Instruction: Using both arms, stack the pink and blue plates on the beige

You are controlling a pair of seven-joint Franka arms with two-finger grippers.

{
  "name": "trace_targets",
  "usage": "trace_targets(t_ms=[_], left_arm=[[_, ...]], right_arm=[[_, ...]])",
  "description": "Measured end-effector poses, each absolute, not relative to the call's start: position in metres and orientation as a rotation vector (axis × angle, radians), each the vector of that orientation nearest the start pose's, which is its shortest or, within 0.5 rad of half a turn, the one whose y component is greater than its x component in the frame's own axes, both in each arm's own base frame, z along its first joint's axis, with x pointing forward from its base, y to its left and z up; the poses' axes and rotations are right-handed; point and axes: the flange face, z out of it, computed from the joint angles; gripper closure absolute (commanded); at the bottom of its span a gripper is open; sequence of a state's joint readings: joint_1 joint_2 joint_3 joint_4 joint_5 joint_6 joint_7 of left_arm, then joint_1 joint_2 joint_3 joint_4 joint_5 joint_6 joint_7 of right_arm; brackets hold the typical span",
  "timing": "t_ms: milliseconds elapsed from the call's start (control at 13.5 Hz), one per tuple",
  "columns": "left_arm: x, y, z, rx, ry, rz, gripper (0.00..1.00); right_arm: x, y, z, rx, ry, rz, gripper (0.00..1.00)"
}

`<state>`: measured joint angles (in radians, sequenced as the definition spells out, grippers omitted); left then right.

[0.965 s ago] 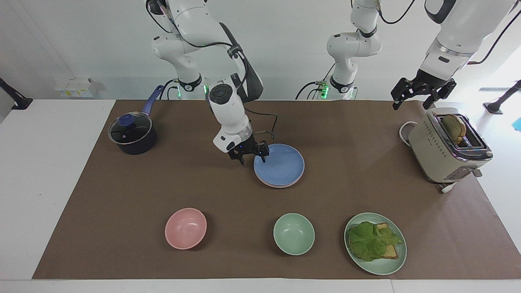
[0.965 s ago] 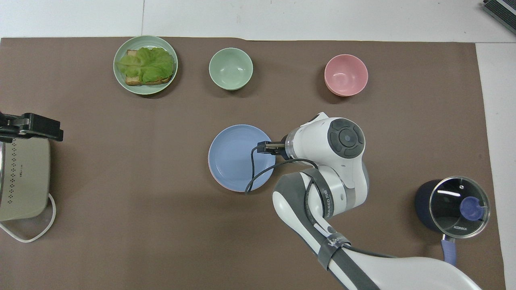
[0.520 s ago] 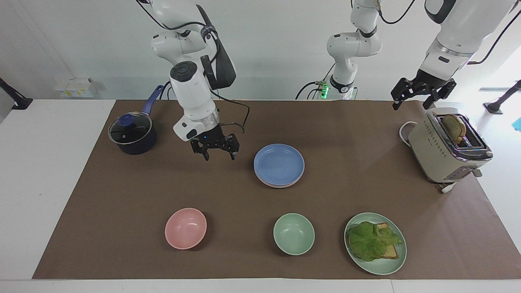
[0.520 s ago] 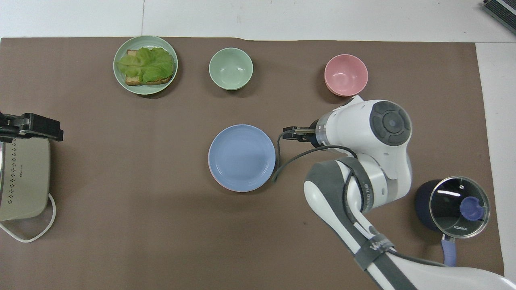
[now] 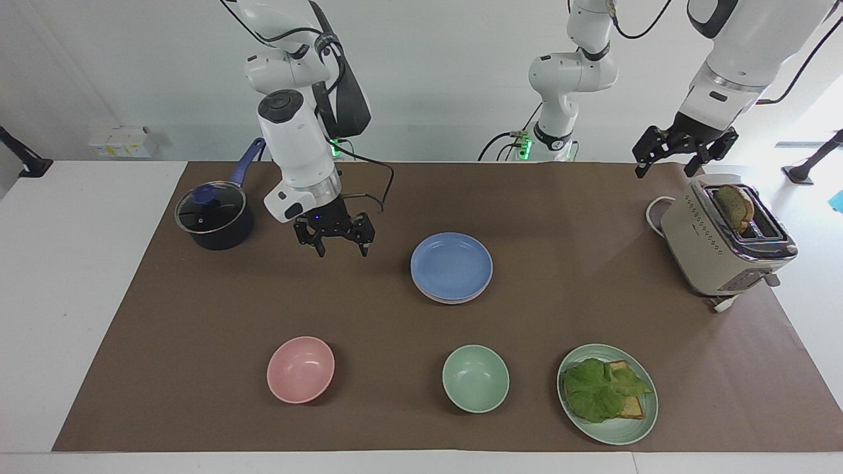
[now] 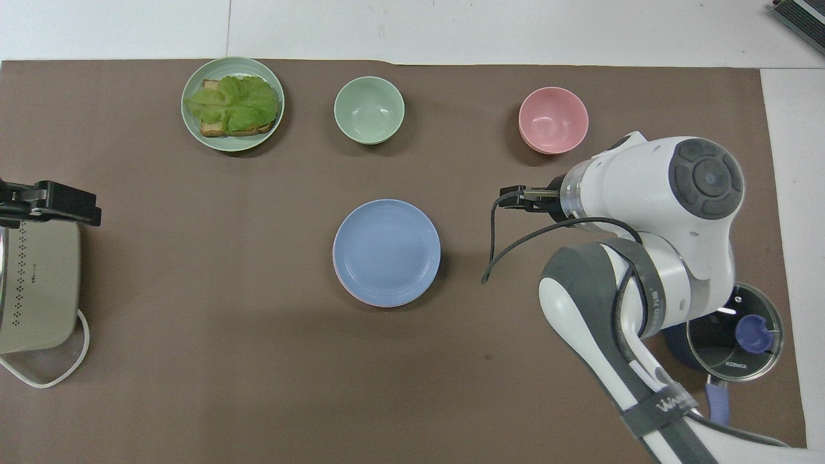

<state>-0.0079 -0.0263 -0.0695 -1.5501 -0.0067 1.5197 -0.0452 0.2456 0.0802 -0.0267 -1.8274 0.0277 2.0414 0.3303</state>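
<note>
Beige plate [image 5: 454, 299] hidden under stack

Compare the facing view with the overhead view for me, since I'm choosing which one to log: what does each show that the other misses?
Only the facing view shows the toast standing in the toaster, both arm bases, and the stack's edge under the blue plate. Both views show the toaster's cable looping nearer the robots. Both share the open right gripper up beside the stack, the open left gripper by the toaster, the saucepan, pink bowl, green bowl and lettuce plate.
</note>
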Motion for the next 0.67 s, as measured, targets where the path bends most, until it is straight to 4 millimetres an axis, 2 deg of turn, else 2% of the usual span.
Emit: trace_targets(t_ms=[297,520,668], left_arm=[[0.54,-0.043,0.644,-3.146,0.051,0.007,0.0],[0.54,-0.043,0.644,-3.146,0.051,0.007,0.0],[0.54,-0.043,0.644,-3.146,0.051,0.007,0.0]], right_arm=[[0.57,0.097,0.565,-3.08,0.235,-0.16,0.0],[0.555,0.076,0.593,-3.095,0.203,-0.119,0.0],[0.547,0.055,0.608,-3.106,0.168,-0.079,0.0]])
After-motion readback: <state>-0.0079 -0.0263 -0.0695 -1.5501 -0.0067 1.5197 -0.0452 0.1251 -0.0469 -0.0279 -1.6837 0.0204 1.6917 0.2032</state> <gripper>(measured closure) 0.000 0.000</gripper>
